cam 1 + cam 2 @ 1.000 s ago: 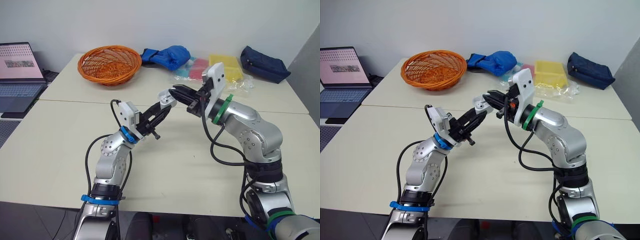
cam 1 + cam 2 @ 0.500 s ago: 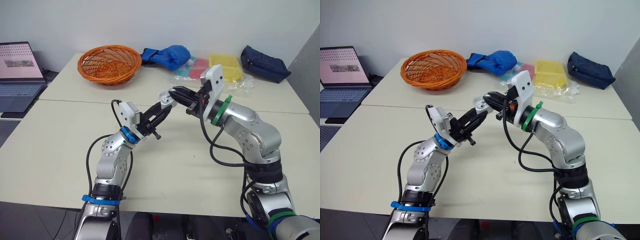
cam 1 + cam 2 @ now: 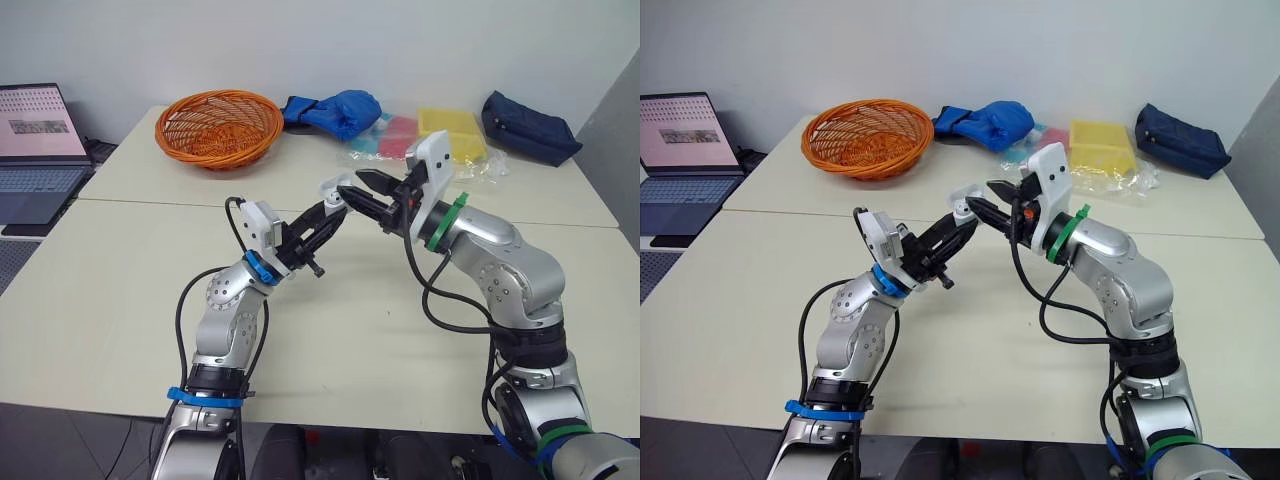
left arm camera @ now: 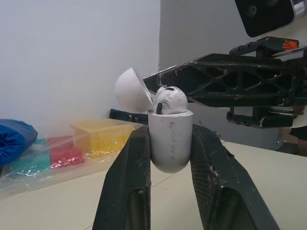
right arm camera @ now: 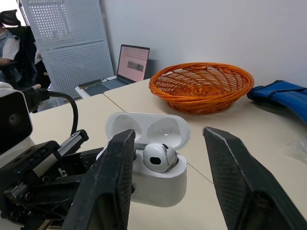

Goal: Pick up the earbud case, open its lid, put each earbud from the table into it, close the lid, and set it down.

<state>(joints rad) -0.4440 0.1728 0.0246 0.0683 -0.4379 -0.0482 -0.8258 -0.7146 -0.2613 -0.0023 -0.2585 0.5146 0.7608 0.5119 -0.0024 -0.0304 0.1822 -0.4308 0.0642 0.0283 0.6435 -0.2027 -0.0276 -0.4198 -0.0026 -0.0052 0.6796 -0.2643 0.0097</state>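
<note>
My left gripper (image 3: 328, 212) is shut on the white earbud case (image 3: 333, 192) and holds it upright above the middle of the table. The left wrist view has the case body (image 4: 170, 139) clamped between the two black fingers (image 4: 128, 184). Its lid (image 4: 131, 91) is tipped open, and one white earbud (image 4: 170, 100) sits in the top of the case. My right gripper (image 3: 355, 186) is open right at the case, its fingers (image 5: 111, 182) spread either side of the case (image 5: 158, 179) and earbud (image 5: 158, 157), touching neither.
An orange wicker basket (image 3: 219, 128) stands at the back left, with a blue bag (image 3: 335, 110), a yellow box in clear plastic (image 3: 450, 135) and a navy pouch (image 3: 527, 127) along the back edge. A laptop (image 3: 35, 150) sits off the table's left end. A seated person (image 5: 9, 28) is beyond it.
My right gripper's fingers were close together at the open case; now they are spread apart and the earbud rests in the case. The left gripper has barely moved.
</note>
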